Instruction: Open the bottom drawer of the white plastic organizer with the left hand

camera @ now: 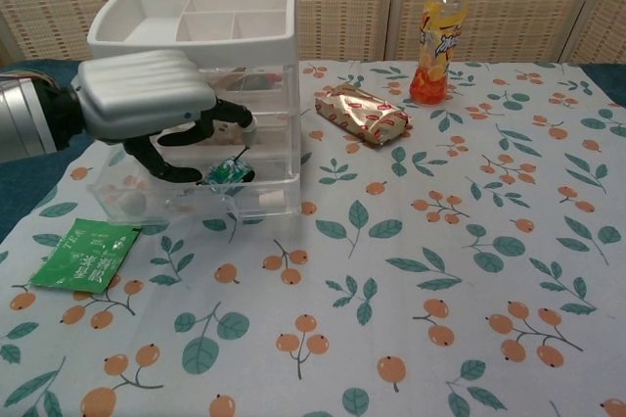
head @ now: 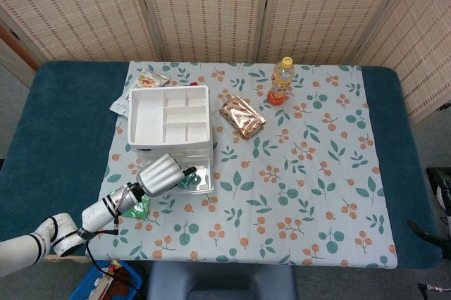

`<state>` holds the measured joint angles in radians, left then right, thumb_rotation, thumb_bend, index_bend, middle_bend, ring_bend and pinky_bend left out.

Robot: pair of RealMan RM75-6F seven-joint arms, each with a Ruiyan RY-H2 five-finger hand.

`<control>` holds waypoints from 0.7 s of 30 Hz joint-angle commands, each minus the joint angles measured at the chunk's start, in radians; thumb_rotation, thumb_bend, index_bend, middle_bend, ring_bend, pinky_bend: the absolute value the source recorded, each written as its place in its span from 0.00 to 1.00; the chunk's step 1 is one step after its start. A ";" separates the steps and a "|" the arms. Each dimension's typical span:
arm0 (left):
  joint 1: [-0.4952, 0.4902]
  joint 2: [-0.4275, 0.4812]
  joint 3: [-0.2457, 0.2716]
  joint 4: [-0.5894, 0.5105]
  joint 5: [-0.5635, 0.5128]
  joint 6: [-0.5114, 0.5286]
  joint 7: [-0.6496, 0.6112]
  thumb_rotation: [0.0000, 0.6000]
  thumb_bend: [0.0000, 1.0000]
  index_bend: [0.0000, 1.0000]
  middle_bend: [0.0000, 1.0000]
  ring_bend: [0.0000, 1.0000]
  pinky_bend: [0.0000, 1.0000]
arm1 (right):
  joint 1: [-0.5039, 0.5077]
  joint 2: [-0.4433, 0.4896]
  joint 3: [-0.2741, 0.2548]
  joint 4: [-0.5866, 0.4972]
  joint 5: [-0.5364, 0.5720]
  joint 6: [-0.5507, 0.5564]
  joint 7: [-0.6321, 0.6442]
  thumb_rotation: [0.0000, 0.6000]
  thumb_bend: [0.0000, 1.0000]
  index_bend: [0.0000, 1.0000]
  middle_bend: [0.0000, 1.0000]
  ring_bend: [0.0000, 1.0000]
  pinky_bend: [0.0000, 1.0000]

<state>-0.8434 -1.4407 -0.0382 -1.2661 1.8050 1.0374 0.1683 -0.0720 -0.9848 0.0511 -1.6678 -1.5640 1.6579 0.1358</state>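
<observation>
While one left hand (camera: 147,104) hovers with fingers curled, grasping nothing, over one bottom drawer (camera: 196,197), one organizer (camera: 210,21), one bottle (camera: 437,40)

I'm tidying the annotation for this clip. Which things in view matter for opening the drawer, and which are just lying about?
Part of the job:
white plastic organizer
clear bottom drawer, pulled partly out
left hand, over the drawer

Just lying about:
orange drink bottle with yellow cap
gold-and-red foil packet
flat green sachet
small snack packets behind the organizer
</observation>
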 commanded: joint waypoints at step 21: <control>-0.080 -0.038 0.067 0.114 0.093 0.025 0.027 1.00 0.25 0.32 0.86 0.95 1.00 | 0.008 -0.003 0.005 0.004 0.014 -0.020 0.000 1.00 0.11 0.00 0.12 0.07 0.13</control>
<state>-0.9210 -1.4772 0.0269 -1.1541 1.8963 1.0623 0.1948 -0.0642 -0.9874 0.0564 -1.6642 -1.5503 1.6380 0.1359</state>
